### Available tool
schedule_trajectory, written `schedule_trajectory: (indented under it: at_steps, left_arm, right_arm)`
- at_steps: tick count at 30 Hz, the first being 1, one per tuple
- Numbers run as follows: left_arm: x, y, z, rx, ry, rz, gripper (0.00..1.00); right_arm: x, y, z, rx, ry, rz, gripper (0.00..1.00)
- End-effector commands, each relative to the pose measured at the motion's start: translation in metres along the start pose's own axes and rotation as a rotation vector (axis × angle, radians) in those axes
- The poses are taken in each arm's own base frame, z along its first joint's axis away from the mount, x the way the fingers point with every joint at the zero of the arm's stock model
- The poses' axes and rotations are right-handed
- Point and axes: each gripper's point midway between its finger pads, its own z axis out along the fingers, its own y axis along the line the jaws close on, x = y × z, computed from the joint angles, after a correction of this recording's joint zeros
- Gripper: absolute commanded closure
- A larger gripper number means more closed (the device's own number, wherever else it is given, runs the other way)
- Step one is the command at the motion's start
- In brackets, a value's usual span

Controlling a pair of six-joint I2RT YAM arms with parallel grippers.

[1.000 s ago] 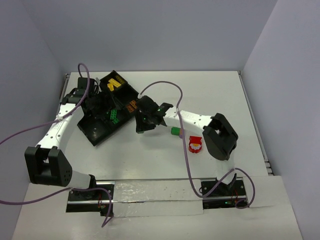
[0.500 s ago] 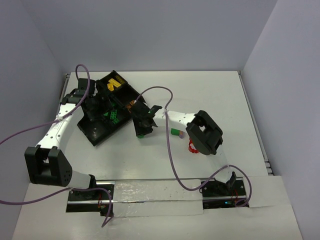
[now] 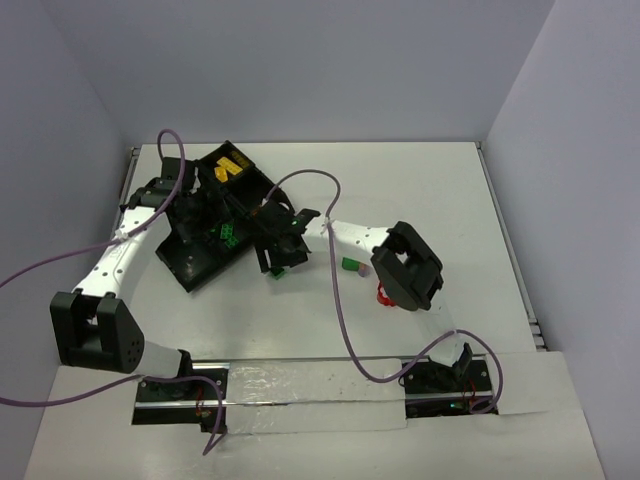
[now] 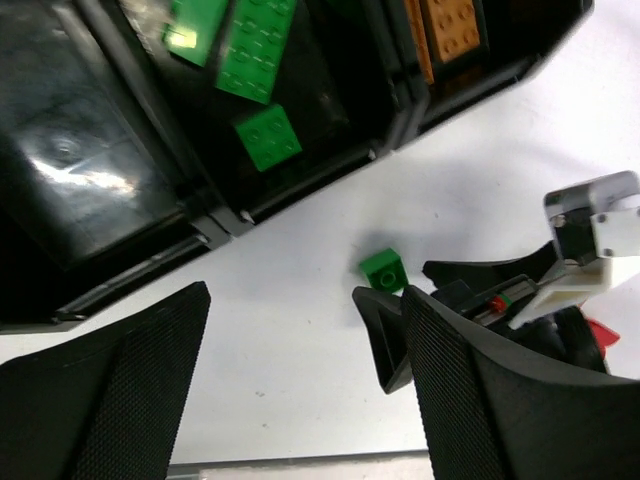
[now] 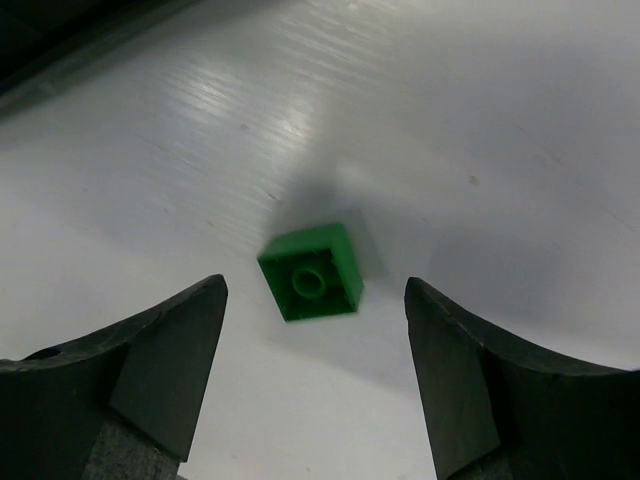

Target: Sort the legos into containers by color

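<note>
A small green brick lies upside down on the white table, between the open fingers of my right gripper, untouched. It also shows in the left wrist view and in the top view, just off the black divided tray. The tray holds green plates, orange bricks and yellow bricks in separate compartments. My left gripper is open and empty, hovering over the tray's near edge. A purple-ended green bar lies on the table. A red brick is half hidden by the right arm.
The right arm's elbow hangs over the table's middle. Purple cables loop over the table. My right gripper sits close to the left gripper's right finger. A grey wall stands at the back.
The right gripper has moved down, its elbow swinging left over the red brick. The small green brick now shows on the table under it. The left arm barely moved.
</note>
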Motion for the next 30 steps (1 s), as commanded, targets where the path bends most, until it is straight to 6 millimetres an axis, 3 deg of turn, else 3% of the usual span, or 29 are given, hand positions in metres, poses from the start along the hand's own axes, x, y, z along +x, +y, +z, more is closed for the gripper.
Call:
schedule_trajectory:
  at_steps: [1,5,6,9,12,16,30]
  left_arm:
    - [0.018,-0.036,0.000,0.047,0.026,0.073,0.19]
    - [0.053,-0.064,0.014,0.071,0.095,0.139,0.19]
    - [0.067,-0.073,0.020,0.071,0.119,0.148,0.19]
    - [0.088,-0.081,0.033,0.024,0.148,0.097,0.16]
    - [0.108,-0.087,0.046,-0.024,0.175,-0.012,0.15]
    - [0.124,-0.093,0.063,-0.061,0.170,-0.083,0.14]
    - [0.136,-0.072,0.109,-0.209,0.140,-0.136,0.25]
  right_arm:
    - [-0.032,-0.028,-0.076,0.018,-0.162,0.065,0.22]
    - [-0.038,-0.094,-0.106,0.074,-0.238,0.196,0.23]
    - [-0.035,-0.123,-0.118,0.108,-0.260,0.242,0.23]
    - [-0.029,-0.181,-0.145,0.203,-0.313,0.312,0.22]
    - [-0.022,-0.218,-0.162,0.267,-0.339,0.361,0.22]
    - [-0.025,-0.236,-0.180,0.289,-0.378,0.386,0.22]
    - [-0.016,-0.237,-0.180,0.285,-0.356,0.361,0.21]
